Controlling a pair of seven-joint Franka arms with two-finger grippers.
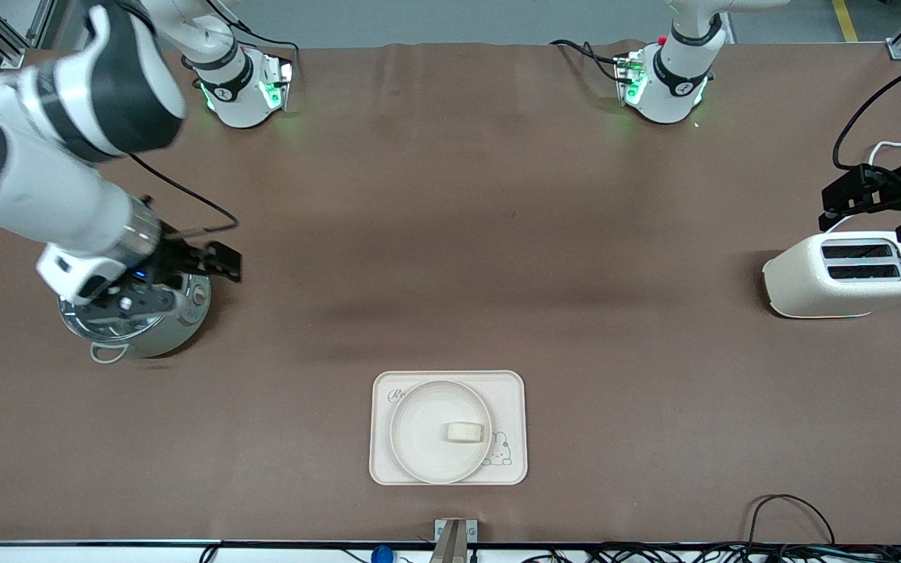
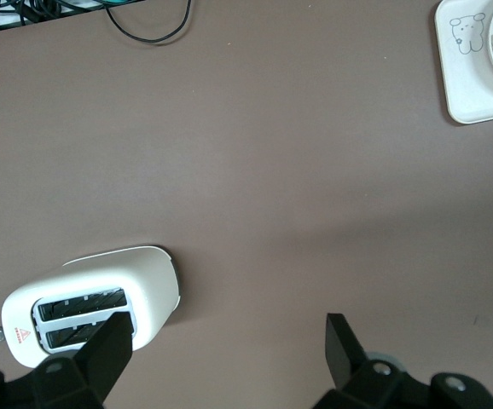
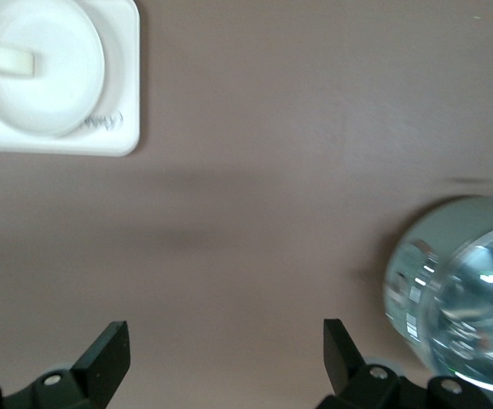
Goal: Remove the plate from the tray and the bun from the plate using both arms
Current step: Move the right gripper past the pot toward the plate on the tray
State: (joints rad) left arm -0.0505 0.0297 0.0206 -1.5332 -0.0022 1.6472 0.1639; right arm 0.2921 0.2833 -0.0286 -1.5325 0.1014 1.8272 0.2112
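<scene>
The right gripper (image 3: 225, 358) has its fingers (image 3: 110, 362) spread wide with nothing between them — it hangs over the silver pot (image 1: 138, 320) that stands toward the right arm's end of the worktop (image 1: 450, 234). In the right wrist view the pot's shiny lid (image 3: 464, 290) shows just beside one finger, blurred. The right arm (image 1: 52, 156) reaches down to it from its base at the edge of the worktop farthest from the front camera.

The left gripper (image 2: 229, 349) also holds its fingers (image 2: 114, 345) apart and empty, over the white toaster (image 1: 849, 274) at the left arm's end of the worktop. In the left wrist view the toaster's two slots lie partly under one finger. In the front view only the black gripper (image 1: 869, 191) and a little of the left arm show at the picture's edge.

The plate (image 1: 423, 446) rests on the rectangular tray (image 1: 509, 387) with a bear drawing, near the middle of the worktop's edge closest to the front camera — well apart from both grippers. The bun (image 1: 465, 432) lies on the plate, a little off its centre toward the left arm's end.
</scene>
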